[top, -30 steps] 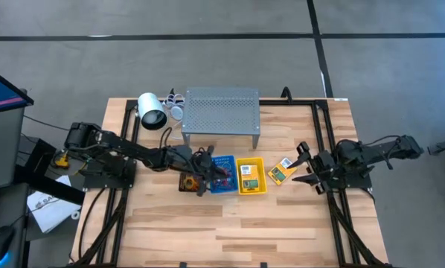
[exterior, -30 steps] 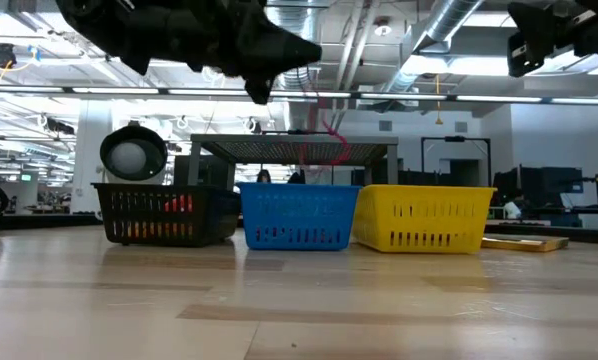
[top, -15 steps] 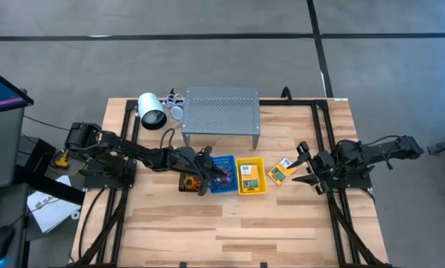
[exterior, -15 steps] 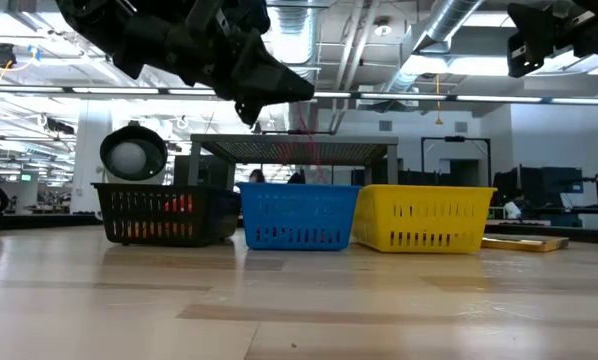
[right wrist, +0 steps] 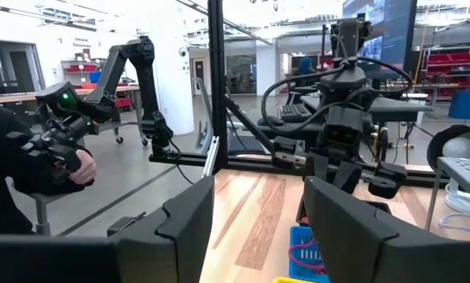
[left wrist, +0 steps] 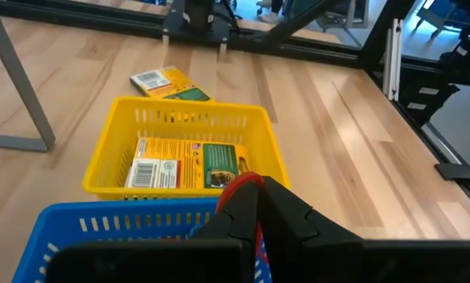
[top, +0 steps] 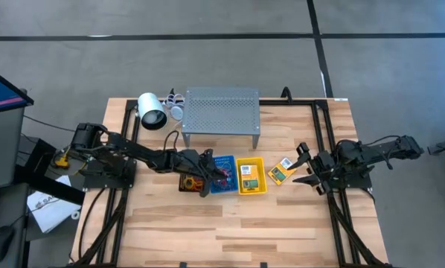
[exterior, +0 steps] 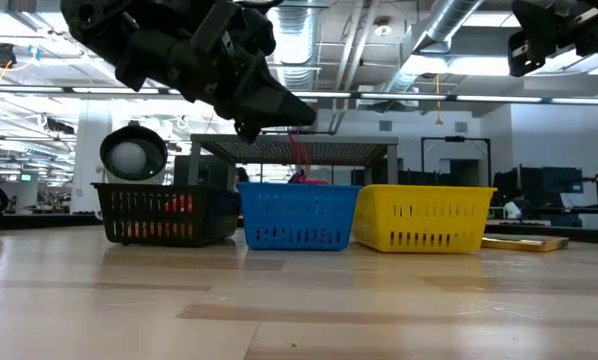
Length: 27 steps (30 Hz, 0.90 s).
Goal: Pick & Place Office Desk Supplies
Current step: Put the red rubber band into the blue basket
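Observation:
My left gripper (top: 210,176) hangs over the blue basket (top: 223,175), shut on a red rubber band (exterior: 299,152). In the low view the band trails down from the gripper (exterior: 291,120) into the blue basket (exterior: 299,215). The yellow basket (top: 251,176) beside it holds a crayon box (left wrist: 189,162). A second crayon box (top: 281,170) lies flat on the table to its right. My right gripper (top: 304,165) waits open at the table's right side, clear of everything. My left gripper pinches the red rubber band's upper end (left wrist: 240,182) between its two fingertips. The fingers slant down from the table's left side. The band hangs slack below them, its lower end (exterior: 309,178) inside the blue basket.
A black basket (top: 188,182) with orange things stands left of the blue one. The grey perforated shelf (top: 221,112) and a white cylinder (top: 152,112) stand at the far side. A person (right wrist: 31,161) holding a controller shows beyond the table. Bare wood lies along the near edge.
My left gripper has sunk toward the blue basket and tipped further downward, staying shut. The red band, which hung in front of the shelf above the basket, now reaches down into it.

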Available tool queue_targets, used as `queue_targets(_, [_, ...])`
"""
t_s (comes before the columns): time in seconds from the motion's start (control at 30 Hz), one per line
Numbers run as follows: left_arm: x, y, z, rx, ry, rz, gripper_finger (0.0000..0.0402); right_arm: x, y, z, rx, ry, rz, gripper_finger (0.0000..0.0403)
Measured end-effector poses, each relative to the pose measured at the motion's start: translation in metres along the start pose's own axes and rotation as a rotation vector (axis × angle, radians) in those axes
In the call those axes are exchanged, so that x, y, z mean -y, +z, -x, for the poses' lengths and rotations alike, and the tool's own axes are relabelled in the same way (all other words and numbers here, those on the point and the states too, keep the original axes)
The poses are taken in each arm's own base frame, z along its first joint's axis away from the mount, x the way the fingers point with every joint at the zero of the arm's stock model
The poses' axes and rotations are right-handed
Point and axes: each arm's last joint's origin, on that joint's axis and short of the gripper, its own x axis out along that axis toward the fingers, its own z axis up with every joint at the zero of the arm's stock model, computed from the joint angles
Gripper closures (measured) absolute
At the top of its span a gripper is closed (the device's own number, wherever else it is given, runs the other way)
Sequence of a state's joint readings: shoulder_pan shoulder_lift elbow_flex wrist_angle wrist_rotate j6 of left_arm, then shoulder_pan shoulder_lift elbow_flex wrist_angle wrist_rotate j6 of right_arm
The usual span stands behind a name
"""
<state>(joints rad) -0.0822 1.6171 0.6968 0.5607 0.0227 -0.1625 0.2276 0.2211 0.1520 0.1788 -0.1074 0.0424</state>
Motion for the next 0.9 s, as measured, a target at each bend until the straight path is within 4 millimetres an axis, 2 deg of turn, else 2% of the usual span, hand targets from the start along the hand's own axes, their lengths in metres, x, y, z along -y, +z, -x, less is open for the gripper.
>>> queue_targets(0.9, [-0.022, -0.011, 0.002, -0.120, 0.157, 0.103, 0.0398, 0.000, 0.000, 0.000, 0.000, 0.001, -0.011, 0.0210])
